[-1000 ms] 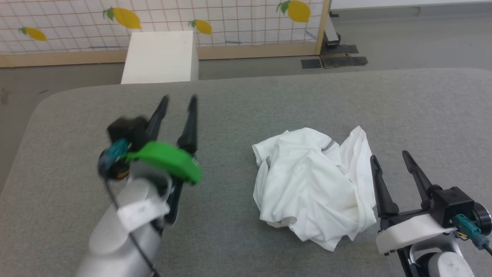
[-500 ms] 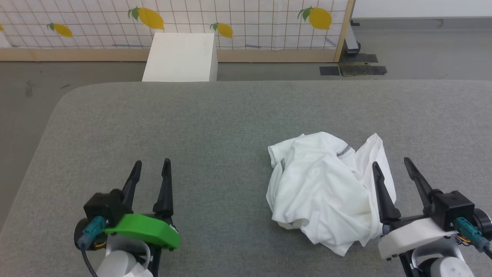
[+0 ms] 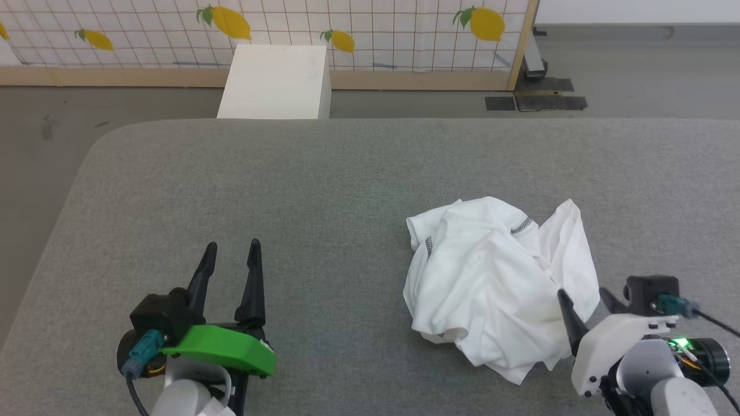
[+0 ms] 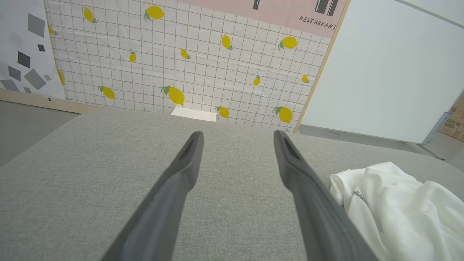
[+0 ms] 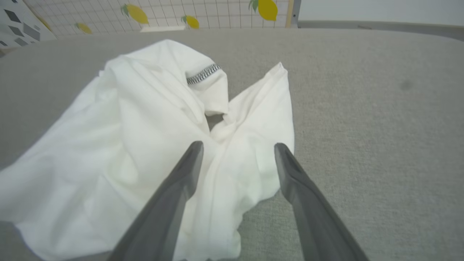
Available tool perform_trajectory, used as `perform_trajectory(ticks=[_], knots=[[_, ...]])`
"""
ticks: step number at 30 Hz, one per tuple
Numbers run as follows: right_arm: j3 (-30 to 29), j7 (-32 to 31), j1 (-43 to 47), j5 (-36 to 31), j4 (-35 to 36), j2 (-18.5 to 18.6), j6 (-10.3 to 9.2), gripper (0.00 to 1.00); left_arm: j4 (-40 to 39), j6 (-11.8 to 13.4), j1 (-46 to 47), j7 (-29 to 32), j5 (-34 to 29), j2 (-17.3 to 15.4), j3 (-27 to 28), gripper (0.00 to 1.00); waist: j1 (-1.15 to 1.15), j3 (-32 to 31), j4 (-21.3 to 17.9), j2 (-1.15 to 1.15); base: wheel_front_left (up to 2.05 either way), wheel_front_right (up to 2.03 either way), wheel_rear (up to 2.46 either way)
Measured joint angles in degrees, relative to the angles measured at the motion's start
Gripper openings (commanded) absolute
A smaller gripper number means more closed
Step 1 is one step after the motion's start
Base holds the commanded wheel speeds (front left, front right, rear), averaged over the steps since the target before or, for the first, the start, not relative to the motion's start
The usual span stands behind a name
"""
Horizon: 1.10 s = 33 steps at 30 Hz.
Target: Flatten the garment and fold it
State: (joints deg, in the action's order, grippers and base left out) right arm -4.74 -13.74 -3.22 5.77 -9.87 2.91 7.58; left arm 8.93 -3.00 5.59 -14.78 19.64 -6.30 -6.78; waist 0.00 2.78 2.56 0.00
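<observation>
The garment (image 3: 491,283) is a crumpled white T-shirt with dark zigzag stitching, bunched in a heap right of centre on the grey padded table (image 3: 324,190). In the left wrist view the garment (image 4: 402,206) lies at the lower right; in the right wrist view the garment (image 5: 152,141) spreads across the left and centre. My right gripper (image 3: 584,297) is open at the heap's near right edge, fingers pointing over the cloth, and my right gripper (image 5: 235,148) has nothing between its fingers. My left gripper (image 3: 231,254) stands open over bare table at the lower left, well apart from the garment; my left gripper (image 4: 237,136) is empty.
A white box (image 3: 276,82) stands on the floor beyond the table's far edge. Behind it runs a lemon-patterned screen (image 3: 370,29) with a wooden base. The table's rounded left corner (image 3: 95,150) drops to grey floor.
The left arm has come down from mid-table to the lower left. The right gripper has tilted and dropped toward the garment's near right edge. The camera shifted between the earliest frame and now.
</observation>
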Motion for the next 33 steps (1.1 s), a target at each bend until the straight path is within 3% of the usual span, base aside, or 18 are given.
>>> perform_trajectory(ticks=[7,8,9,13,17,20,22,27,30,33], knots=[[-1.1,-17.9,-4.2,1.5,-8.5,0.0,0.0,1.0,1.0,-1.4,0.0,0.0,-0.7,1.2,0.6,1.0,0.0,0.8,0.9,0.0,0.0,0.0,0.0],[-0.3,-21.3,-4.4,2.6,-8.9,0.0,0.0,0.22,1.2,-1.6,0.0,0.0,-1.0,1.3,0.8,1.0,0.0,1.1,1.3,0.0,0.0,0.0,0.0],[-0.1,-21.9,-4.6,2.9,-8.6,0.1,0.0,0.0,1.3,-1.7,0.0,0.0,-1.0,1.4,1.0,1.0,0.0,1.3,1.4,0.0,0.0,0.0,0.0],[-0.7,-20.6,-5.2,2.7,-5.8,-0.1,0.0,0.0,1.6,-2.1,0.0,0.0,-1.2,1.6,1.5,1.0,0.0,1.9,1.9,0.0,0.0,0.0,0.0],[-2.7,-14.4,-7.4,1.3,-0.8,0.0,0.0,0.0,1.8,-2.4,0.1,0.0,-1.9,2.0,2.0,1.0,0.0,2.3,2.4,0.0,0.0,0.0,0.0],[-0.4,-10.3,-9.6,1.4,5.0,0.2,-0.01,0.0,2.2,-2.6,0.1,0.0,-2.6,2.2,2.0,1.0,0.0,2.1,2.8,0.0,0.0,0.0,0.0],[4.4,-9.1,-10.2,2.0,9.7,0.3,-0.01,0.0,2.4,-2.6,0.1,0.0,-2.8,2.3,2.2,1.0,0.0,1.9,3.0,0.0,0.0,0.0,0.0],[23.6,-11.5,-9.8,2.2,17.9,0.1,-0.01,0.0,2.7,-3.0,0.1,0.0,-2.9,2.4,2.5,1.0,0.0,1.2,3.6,0.0,0.0,0.0,0.0],[33.8,-15.7,-8.1,3.6,17.4,0.1,0.0,0.0,2.7,-3.0,0.1,0.0,-2.9,2.5,2.9,1.0,0.0,1.1,3.7,0.0,0.0,0.0,0.0],[40.0,-19.6,-5.8,6.7,13.9,1.6,0.0,0.0,2.7,-3.1,0.1,0.0,-3.0,2.6,3.1,1.0,0.0,1.1,3.9,0.0,0.0,0.0,0.0]])
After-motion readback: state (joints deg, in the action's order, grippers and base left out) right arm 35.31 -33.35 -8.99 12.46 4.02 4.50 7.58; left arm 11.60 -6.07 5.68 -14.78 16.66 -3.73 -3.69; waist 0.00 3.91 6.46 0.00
